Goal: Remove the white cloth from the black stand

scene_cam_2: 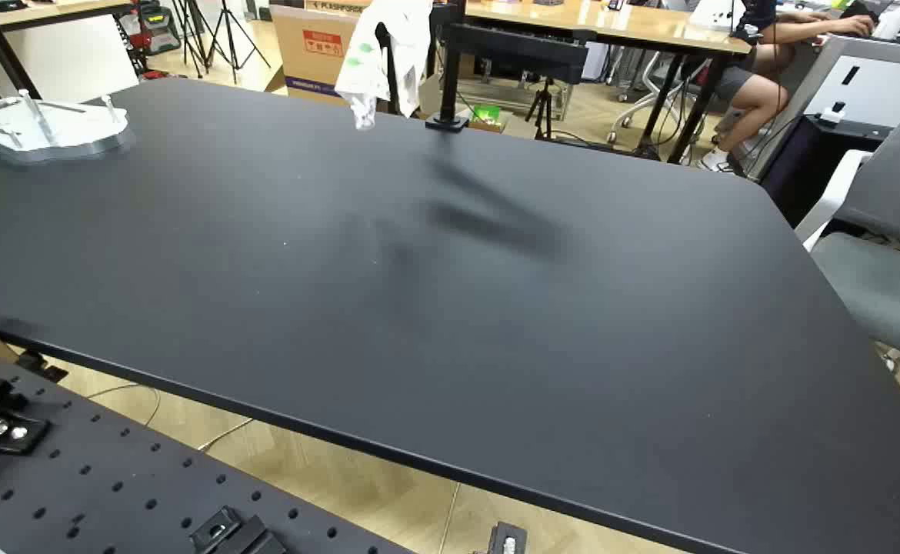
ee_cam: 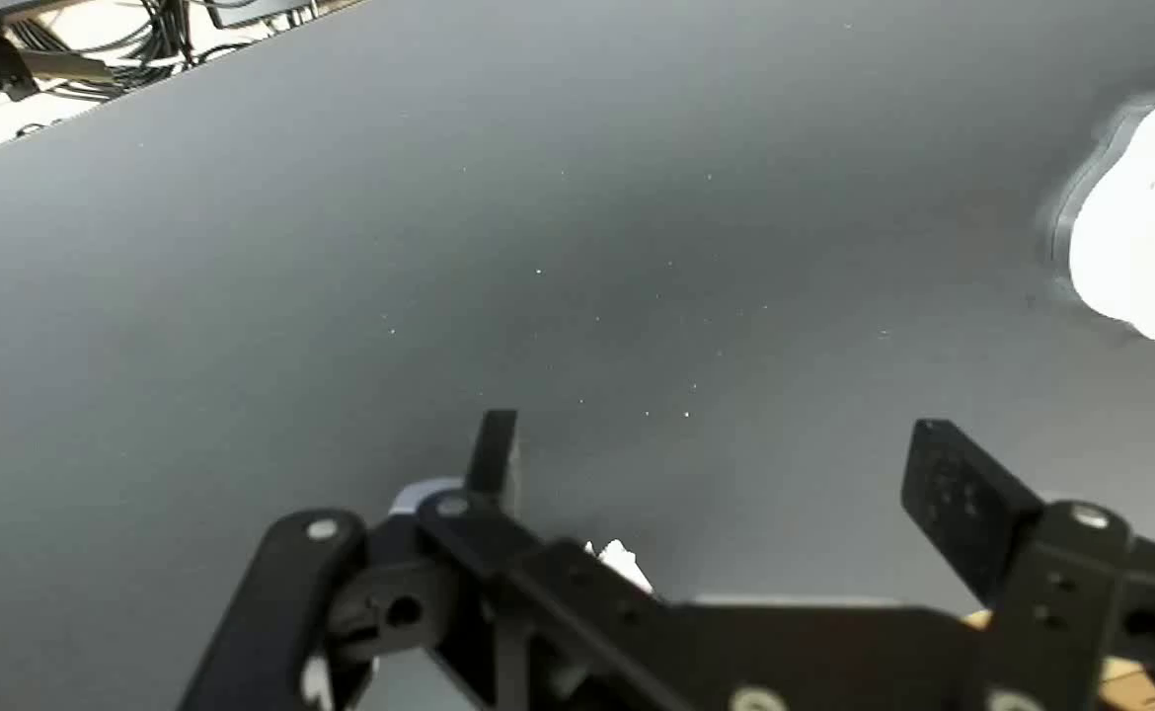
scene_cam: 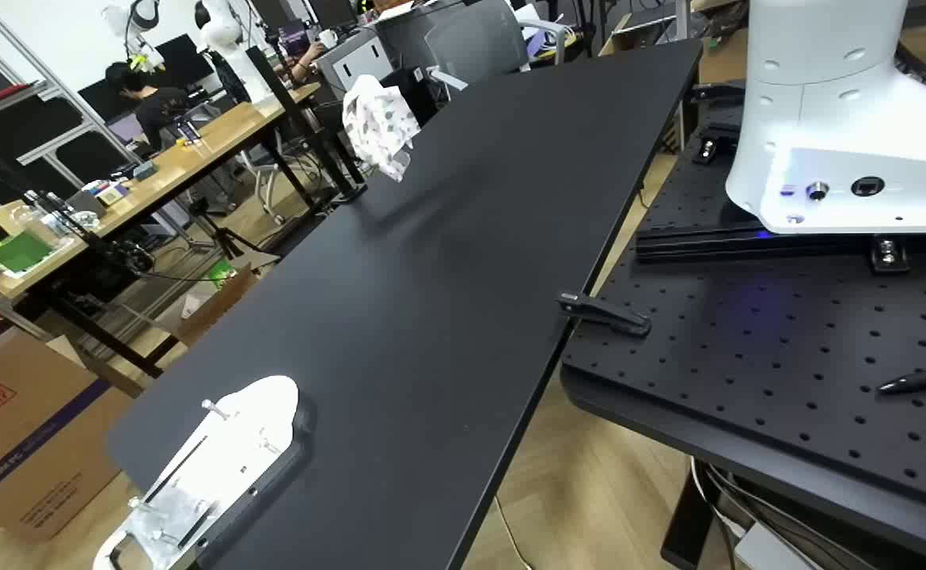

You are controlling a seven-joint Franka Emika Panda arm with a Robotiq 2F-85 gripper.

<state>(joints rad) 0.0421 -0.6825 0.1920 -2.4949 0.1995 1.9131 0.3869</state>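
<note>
The white cloth (scene_cam: 380,123) hangs bunched from the black stand (scene_cam: 303,125) at the table's far edge. The cloth (scene_cam_2: 385,58) has a patterned print and drapes over a dark arm of the stand (scene_cam_2: 451,92), its lower tip near the tabletop edge. In the wrist view my gripper (ee_cam: 721,454) is open, with nothing between its fingers, above the black table. A small white piece, likely the cloth (ee_cam: 625,565), shows beside the left finger linkage; the rest of it is hidden. The stand cannot be made out in the wrist view. My gripper is outside both exterior views.
A white board with upright metal pegs (scene_cam: 229,447) lies on the black table (scene_cam: 431,317); it also shows in the wrist view (ee_cam: 1145,227). A black clamp (scene_cam: 605,313) sits at the near table edge. A grey chair (scene_cam_2: 888,231) stands past the table end.
</note>
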